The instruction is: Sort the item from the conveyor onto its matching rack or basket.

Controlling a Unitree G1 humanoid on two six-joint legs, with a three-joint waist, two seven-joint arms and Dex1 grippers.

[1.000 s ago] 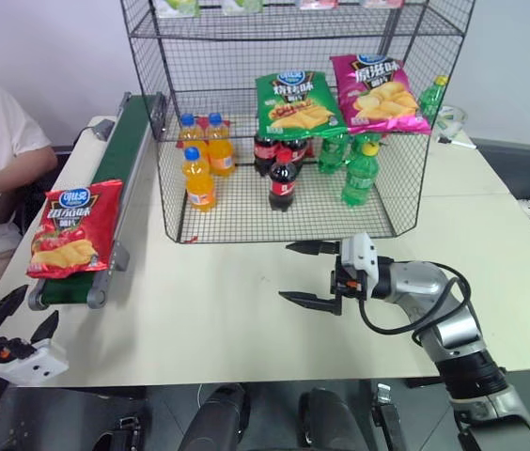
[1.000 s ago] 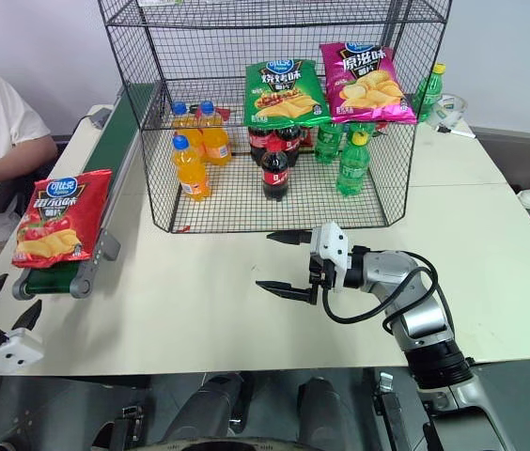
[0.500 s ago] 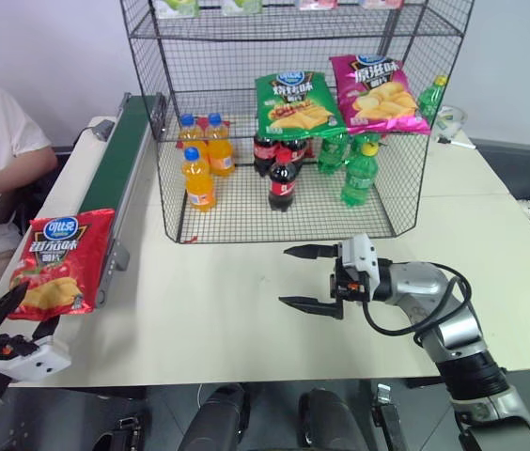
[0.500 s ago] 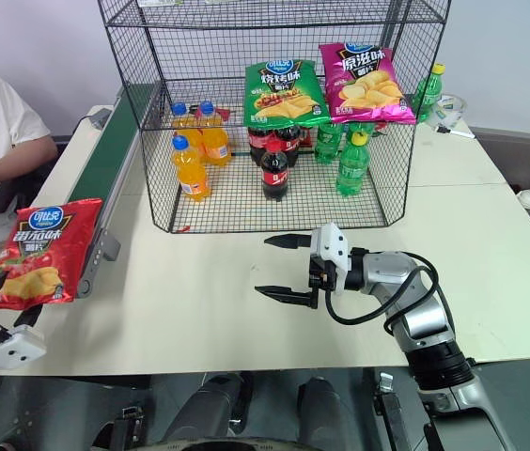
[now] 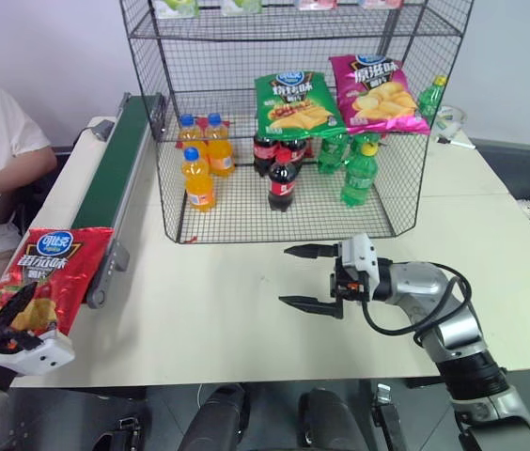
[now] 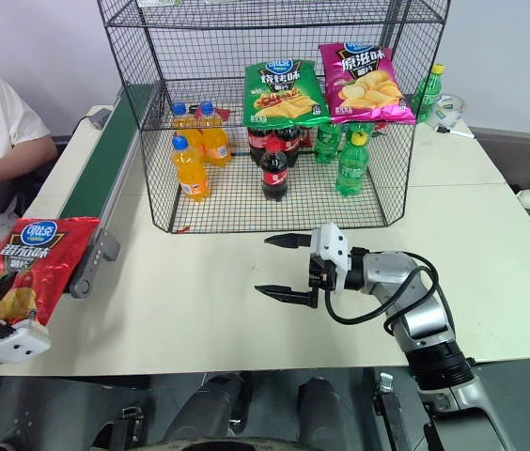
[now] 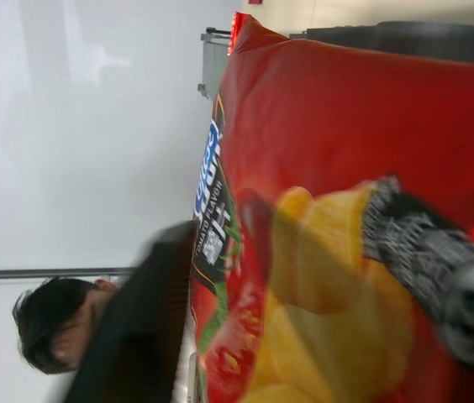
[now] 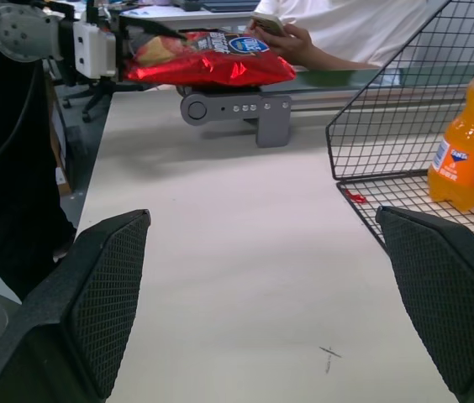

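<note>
Item: red chip bag (image 5: 38, 280), off the end of the conveyor (image 5: 115, 178) a second ago, now hanging past its end roller at the table's near left corner. My left gripper (image 5: 13, 321), spread a moment back, is closing around the bag's lower edge. My right gripper (image 5: 310, 275), fingers spread, idles over the table before the rack (image 5: 293, 113). Status: pickup not yet secured; carry to the rack, beside the green and magenta bags, outstanding.

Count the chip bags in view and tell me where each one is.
3. The red chip bag is between the left hand's fingers at the conveyor end; the green bag and magenta bag lie side by side on a rack shelf.
</note>
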